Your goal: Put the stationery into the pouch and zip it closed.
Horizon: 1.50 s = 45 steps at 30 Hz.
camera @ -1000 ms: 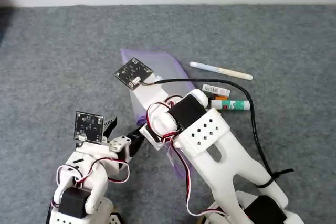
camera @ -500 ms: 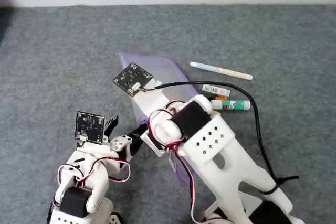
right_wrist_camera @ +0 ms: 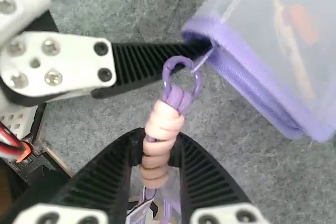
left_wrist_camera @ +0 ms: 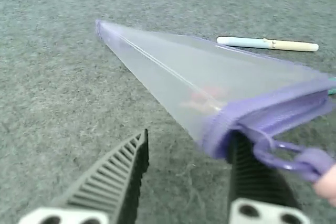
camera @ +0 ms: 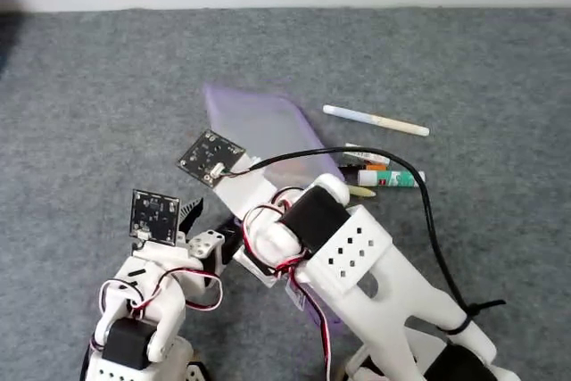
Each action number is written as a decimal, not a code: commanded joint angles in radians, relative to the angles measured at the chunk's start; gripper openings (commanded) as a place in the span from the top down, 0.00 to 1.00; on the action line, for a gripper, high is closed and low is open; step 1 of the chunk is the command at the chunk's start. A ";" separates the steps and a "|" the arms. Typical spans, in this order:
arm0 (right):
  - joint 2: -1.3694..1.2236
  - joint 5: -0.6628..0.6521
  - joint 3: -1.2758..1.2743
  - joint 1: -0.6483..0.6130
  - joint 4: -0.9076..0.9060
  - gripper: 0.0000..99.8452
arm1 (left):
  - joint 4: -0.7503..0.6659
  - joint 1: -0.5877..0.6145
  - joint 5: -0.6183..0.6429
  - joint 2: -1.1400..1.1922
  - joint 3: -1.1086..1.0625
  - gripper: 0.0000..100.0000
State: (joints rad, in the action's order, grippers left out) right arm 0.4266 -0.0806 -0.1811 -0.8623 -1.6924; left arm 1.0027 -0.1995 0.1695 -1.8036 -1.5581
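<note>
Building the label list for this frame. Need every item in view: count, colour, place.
pouch: 1, translucent purple, mid-table, ahead of both arms
zip pull: 1, purple loop with a pink coiled grip, at the pouch's near corner
orange item: 1, orange, inside the pouch, too blurred to name
pen: 1, pale blue and cream, on the table beside the pouch, apart from it
marker: 1, green and white, in a small cluster by the right arm
tube: 1, white, in the same cluster, which the arm partly hides
table: 1, grey, felt-like surface
left gripper: 1, black fingers, open, one finger at the pouch's corner
right gripper: 1, black fingers, shut on the zip pull
</note>
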 commanded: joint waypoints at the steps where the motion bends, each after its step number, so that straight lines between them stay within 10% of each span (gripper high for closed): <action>1: 0.061 -0.012 0.048 -0.021 -0.013 0.99 | -0.038 -0.005 0.003 -0.006 0.008 0.84; 19: 0.051 -0.011 0.048 -0.097 -0.042 0.99 | -0.101 -0.175 0.006 -0.006 0.004 0.86; 45: 0.113 -0.011 0.052 -0.024 -0.076 0.99 | -0.009 -0.098 0.008 -0.005 0.001 0.99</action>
State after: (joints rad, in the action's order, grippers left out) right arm 0.4726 -0.0806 -0.1826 -0.9237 -1.7461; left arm 0.9843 -0.3590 0.1741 -1.8052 -1.5658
